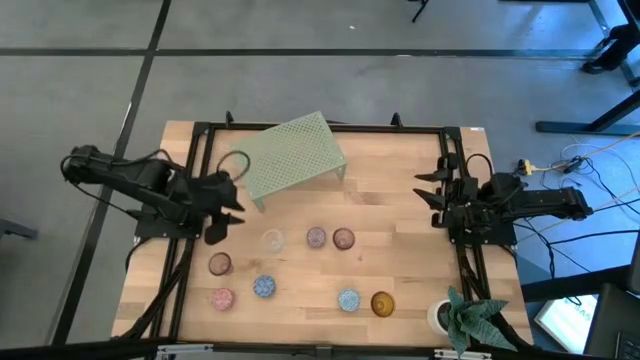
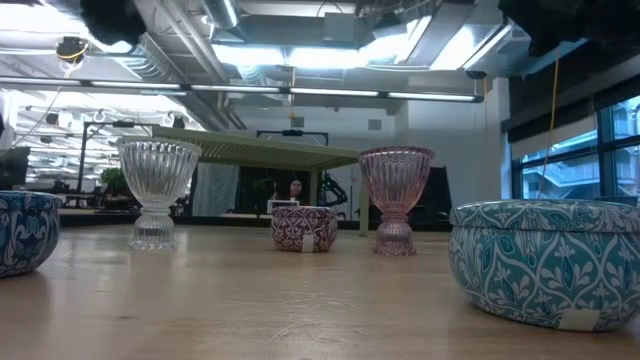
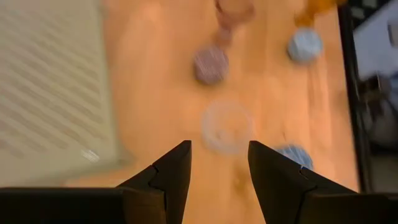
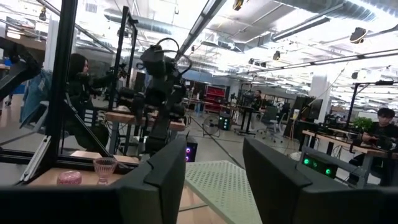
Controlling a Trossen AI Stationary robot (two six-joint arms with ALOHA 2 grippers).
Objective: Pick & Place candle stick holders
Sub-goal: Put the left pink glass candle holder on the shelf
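Several small candle stick holders stand on their bases on the wooden table: a clear one, two mauve ones, a brownish one, two pink-and-blue patterned ones, another blue one and an amber one. My left gripper is open above the table's left side. In its wrist view the clear cup lies just ahead of the fingertips, untouched. My right gripper is open and empty at the table's right edge.
The pale green perforated rack stands at the far middle, close to my left gripper. A white pot with a green plant stands at the near right corner. A black frame borders the table. People show in the room beyond.
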